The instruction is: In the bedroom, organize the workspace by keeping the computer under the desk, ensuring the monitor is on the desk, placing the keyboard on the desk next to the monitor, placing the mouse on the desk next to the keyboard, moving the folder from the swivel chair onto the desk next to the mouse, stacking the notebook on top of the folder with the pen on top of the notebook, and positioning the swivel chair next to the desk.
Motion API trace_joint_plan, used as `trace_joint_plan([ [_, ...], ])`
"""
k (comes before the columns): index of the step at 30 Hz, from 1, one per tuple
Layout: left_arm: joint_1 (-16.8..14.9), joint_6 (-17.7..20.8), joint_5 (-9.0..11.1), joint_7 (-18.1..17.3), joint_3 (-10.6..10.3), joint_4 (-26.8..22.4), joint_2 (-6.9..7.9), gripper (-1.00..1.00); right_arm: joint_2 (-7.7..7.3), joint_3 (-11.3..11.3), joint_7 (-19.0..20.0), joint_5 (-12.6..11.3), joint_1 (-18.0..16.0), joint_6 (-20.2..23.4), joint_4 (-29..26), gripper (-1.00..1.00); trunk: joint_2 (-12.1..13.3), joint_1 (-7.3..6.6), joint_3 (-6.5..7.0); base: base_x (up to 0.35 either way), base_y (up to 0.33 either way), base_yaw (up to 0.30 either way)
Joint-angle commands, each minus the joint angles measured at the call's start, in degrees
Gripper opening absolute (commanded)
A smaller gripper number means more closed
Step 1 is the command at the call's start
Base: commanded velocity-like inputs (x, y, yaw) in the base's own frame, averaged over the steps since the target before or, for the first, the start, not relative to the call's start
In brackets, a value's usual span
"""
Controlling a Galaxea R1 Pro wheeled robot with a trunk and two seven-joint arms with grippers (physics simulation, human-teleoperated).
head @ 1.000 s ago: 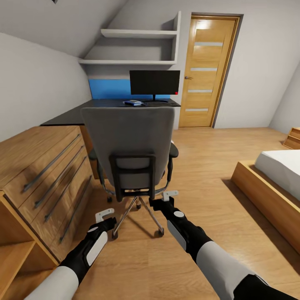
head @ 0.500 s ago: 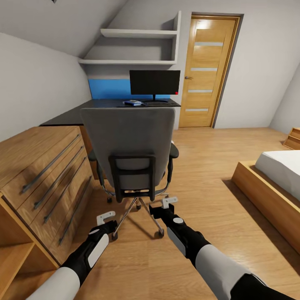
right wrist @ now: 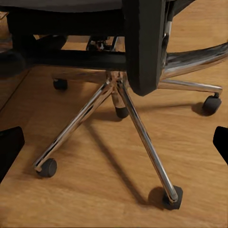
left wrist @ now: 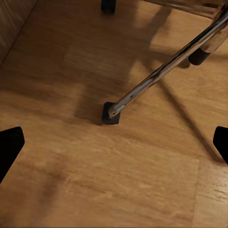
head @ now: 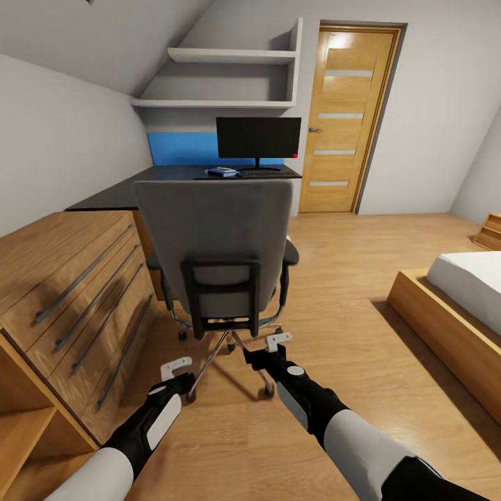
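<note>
Light wood fills the left edge of the head view, where a chest of drawers with long bar handles point(head: 76, 292) stands against the grey wall. Just above its far end, the long black desk point(head: 125, 189) runs toward the upper middle of the frame, carrying the wide flat black monitor point(head: 258, 138) on its round base, with a flat blue folder point(head: 222, 171) lying just left of that base; whatever sits on the folder is too small to tell. At the frame's centre the grey padded swivel chair point(head: 214, 240) shows its back to the camera, its chrome star base and casters on the wooden floor point(head: 348, 306). At lower left the left gripper point(head: 176, 365) hangs over the floor near a caster, its black fingers spread apart, nothing between them. Just right of it, under the seat's rear edge, the right gripper point(head: 278, 340) also stands parted and empty. At far right sits a bed with a wooden frame and white mattress point(head: 466, 278).
</note>
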Motion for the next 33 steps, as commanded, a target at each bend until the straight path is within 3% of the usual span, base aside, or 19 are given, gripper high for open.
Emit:
trace_joint_plan([
  [1,0.0,0.2,0.4,0.5,-0.3,-0.1,0.03,1.0,-0.03,0.4,0.0,-0.6,-0.1,-0.1,0.0,1.0,0.0,0.0,-0.05,0.167,0.0,0.0],
  [33,0.0,0.0,0.4,0.4,-0.3,0.0,0.07,1.0,-0.09,0.3,0.5,-0.6,-0.1,-0.2,0.1,1.0,0.0,0.0,-0.05,0.096,0.0,0.0],
])
